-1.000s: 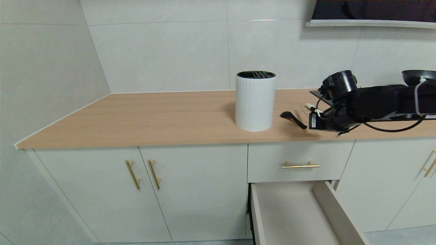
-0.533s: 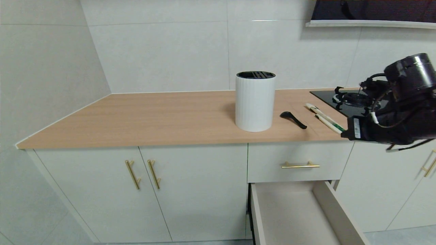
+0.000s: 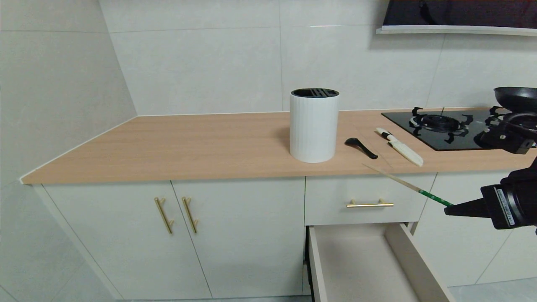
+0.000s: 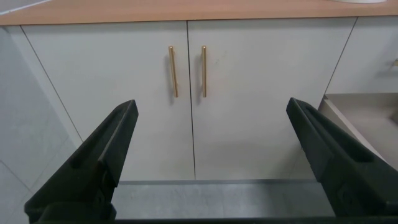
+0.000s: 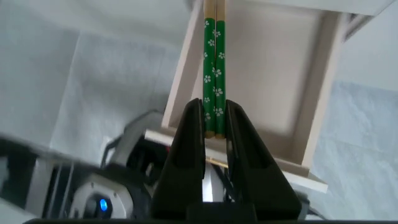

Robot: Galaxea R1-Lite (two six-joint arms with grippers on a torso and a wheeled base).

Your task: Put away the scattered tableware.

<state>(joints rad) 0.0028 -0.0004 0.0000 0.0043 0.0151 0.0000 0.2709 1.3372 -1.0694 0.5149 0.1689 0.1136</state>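
Note:
My right gripper (image 3: 449, 208) is shut on a pair of wooden chopsticks (image 3: 402, 183) with green flowered ends (image 5: 214, 81). It holds them in the air in front of the counter, above the right side of the open drawer (image 3: 356, 264). The sticks slant up and left toward the counter edge. On the wooden counter (image 3: 201, 147) lie a black spoon (image 3: 361, 147) and a white-handled knife (image 3: 400, 147), to the right of a white cylindrical utensil holder (image 3: 314, 124). My left gripper (image 4: 211, 162) hangs open, low before the cabinet doors (image 4: 186, 71).
A black gas hob (image 3: 444, 128) with a dark pan (image 3: 516, 95) sits at the counter's right end. A closed drawer with a gold handle (image 3: 370, 204) lies above the open one. Tiled walls enclose the back and left.
My right arm pulled back off the counter, lifting the chopsticks away from beside the knife. The spoon, knife and holder stayed in place.

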